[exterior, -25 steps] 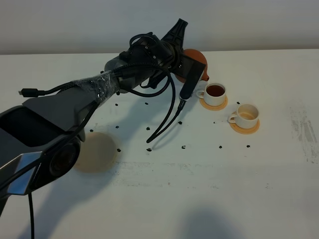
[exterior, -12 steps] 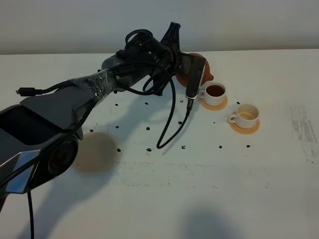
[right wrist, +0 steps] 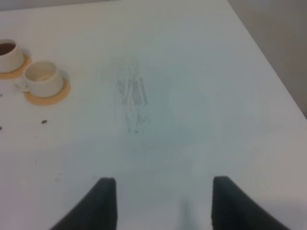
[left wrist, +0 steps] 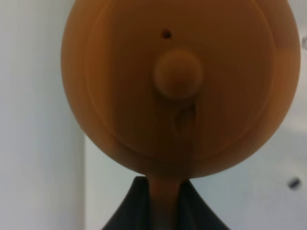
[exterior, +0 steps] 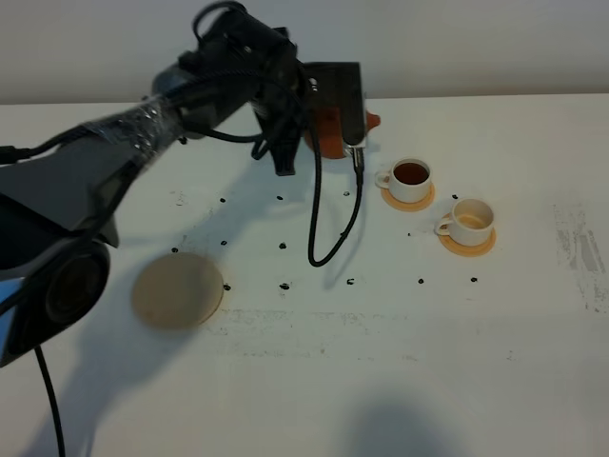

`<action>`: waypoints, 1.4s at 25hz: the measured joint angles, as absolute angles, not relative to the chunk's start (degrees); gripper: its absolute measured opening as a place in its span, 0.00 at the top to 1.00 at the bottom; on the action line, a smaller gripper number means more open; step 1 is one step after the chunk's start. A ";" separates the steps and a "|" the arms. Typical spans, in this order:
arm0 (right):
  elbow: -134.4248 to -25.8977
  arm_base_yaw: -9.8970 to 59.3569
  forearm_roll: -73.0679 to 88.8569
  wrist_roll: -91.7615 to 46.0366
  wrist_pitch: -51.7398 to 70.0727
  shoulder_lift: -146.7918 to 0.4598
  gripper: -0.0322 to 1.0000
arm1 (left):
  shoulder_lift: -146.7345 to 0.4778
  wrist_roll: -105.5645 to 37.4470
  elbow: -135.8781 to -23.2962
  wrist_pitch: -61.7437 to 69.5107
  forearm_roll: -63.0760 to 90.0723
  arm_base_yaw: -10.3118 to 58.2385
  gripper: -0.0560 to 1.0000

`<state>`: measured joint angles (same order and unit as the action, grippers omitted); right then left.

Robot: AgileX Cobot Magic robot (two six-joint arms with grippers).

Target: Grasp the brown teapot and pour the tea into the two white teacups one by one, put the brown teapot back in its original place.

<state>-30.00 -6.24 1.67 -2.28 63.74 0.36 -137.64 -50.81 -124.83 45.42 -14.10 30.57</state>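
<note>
Teapot [exterior: 328, 133] held at upper centre of high view, handle clenched in L claw [left wrist: 163, 196]; R claw [right wrist: 163, 201] released, empty. Dark-tea teacup [exterior: 411, 177] mid-right, second teacup [exterior: 471, 220] near, lower right.

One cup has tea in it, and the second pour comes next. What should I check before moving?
1. Grip: the left gripper is shut on the handle of the brown teapot: ok.
2. The lid is seated on the pot: ok.
3. The first cup holds dark tea and stands upright: ok.
4. The second cup is upright on its orange coaster: ok. It is pale inside with no dark tea visible, so fill is not ok.
5. The return spot, the pale tan coaster, is bare: ok.
6. The right gripper is open and away from both cups: ok.
</note>
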 joint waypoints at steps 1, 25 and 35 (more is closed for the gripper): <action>-30.00 -6.24 1.67 -2.28 63.74 0.36 0.55 | -137.20 -50.00 -124.83 47.41 -13.45 30.52 0.87; -30.00 -6.24 1.67 -2.30 63.74 0.36 0.55 | -137.99 -33.59 -124.71 59.80 -1.20 30.45 0.87; -30.00 -6.24 1.67 -2.30 63.74 0.36 0.55 | -139.13 -33.56 -121.64 59.04 -0.78 30.56 0.87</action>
